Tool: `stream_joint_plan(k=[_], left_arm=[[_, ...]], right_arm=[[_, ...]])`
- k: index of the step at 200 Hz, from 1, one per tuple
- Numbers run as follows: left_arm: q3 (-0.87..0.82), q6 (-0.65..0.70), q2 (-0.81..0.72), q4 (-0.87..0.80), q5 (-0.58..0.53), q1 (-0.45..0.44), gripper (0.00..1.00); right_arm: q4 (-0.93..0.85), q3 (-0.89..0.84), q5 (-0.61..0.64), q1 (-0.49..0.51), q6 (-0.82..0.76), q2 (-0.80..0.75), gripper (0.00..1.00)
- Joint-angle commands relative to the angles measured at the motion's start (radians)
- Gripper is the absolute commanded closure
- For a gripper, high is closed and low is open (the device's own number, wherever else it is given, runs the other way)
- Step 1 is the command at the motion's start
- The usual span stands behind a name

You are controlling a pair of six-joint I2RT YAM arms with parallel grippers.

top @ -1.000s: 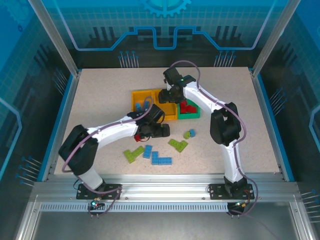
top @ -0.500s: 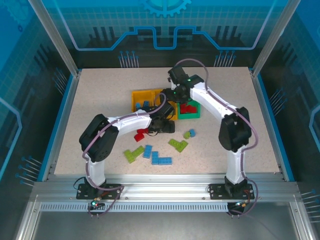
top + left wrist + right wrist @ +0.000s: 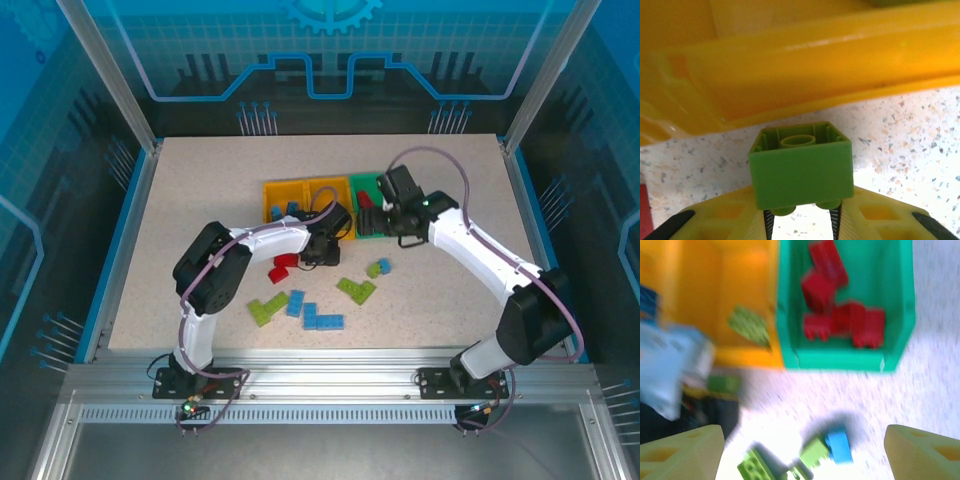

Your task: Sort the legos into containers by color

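Observation:
My left gripper point(image 3: 800, 216) is shut on a green lego brick point(image 3: 800, 170), held just above the table in front of the middle orange-yellow bin's wall point(image 3: 815, 65). From above, the left gripper point(image 3: 322, 252) sits at that bin's point(image 3: 322, 188) near edge. My right gripper point(image 3: 802, 455) is open and empty, hovering over the table near the green bin point(image 3: 900, 315), which holds several red bricks point(image 3: 840, 320). The right gripper point(image 3: 385, 228) is by the green bin point(image 3: 366, 184). A green plate point(image 3: 747, 325) lies in the middle bin. Blue bricks point(image 3: 283, 211) lie in the left bin.
Loose on the table lie two red bricks point(image 3: 280, 268), a lime L-piece point(image 3: 265, 306), two blue bricks point(image 3: 295, 303) point(image 3: 323, 319), a lime plate point(image 3: 355, 290) and a joined lime and blue pair point(image 3: 378, 267). Under the right gripper are the blue brick point(image 3: 839, 445) and lime brick point(image 3: 815, 452).
My right arm has swung from over the middle bin to the right and nearer, to the green bin. My left gripper has come down and closed on the green brick.

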Motion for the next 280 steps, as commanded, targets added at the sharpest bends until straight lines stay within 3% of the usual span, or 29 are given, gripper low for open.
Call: stream_joint_plan(k=[1,80,135,145,157,178,280], left_arm=[[0.003,-0.006,-0.023,0.008,-0.016,0.007,0.65],[0.055,0.036,-0.174,-0.05,-0.069,0.007,0.65],[0.214,0.074,-0.096,-0.127,-0.049,0.04,0.63],[0.203,0.065,-0.092,-0.137,-0.044,0.038,0.58],[0.158,0.041,-0.099,-0.13,-0.05,0.038,0.4],[0.104,0.012,-0.084,-0.111,-0.023,0.038,0.29],[0.141,-0.044,0.061,-0.106,-0.001,0.019,0.27]], right_arm=[[-0.029,-0.129,-0.006,-0.024,0.054,-0.071,0.15],[0.043,-0.388,-0.074,-0.03,0.254,-0.227,0.16],[0.156,-0.464,-0.1,0.008,0.4,-0.196,0.16],[0.162,-0.46,-0.097,0.014,0.406,-0.185,0.16],[0.16,-0.46,-0.09,0.018,0.41,-0.178,0.16],[0.17,-0.468,-0.081,0.019,0.418,-0.17,0.16],[0.157,-0.462,-0.077,0.005,0.407,-0.167,0.15]])
